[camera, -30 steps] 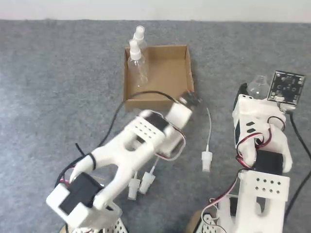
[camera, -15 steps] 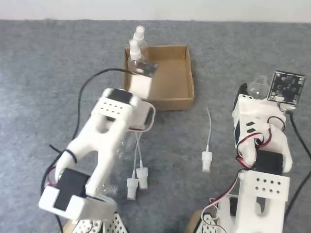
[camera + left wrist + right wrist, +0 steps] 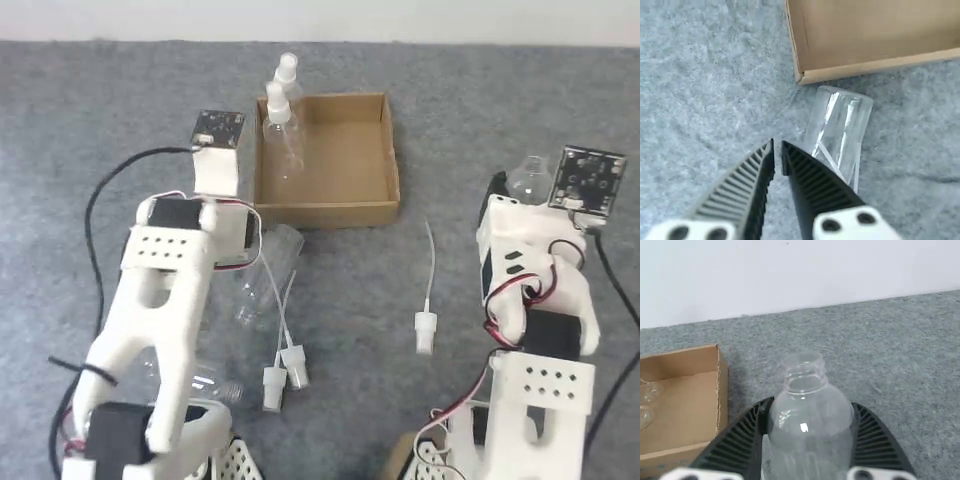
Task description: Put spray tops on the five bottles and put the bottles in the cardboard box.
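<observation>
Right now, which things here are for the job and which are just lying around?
For the job: cardboard box; two bottles with spray tops at its corner; uncapped bottle in the right gripper; bare bottle lying by the box; three loose spray tops.
Just lying about: grey carpet; black cable.

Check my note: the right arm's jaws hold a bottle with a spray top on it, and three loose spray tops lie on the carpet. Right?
No. The bottle in the right gripper has a bare, open neck, as the right wrist view shows. Three loose spray tops do lie on the carpet.
</observation>
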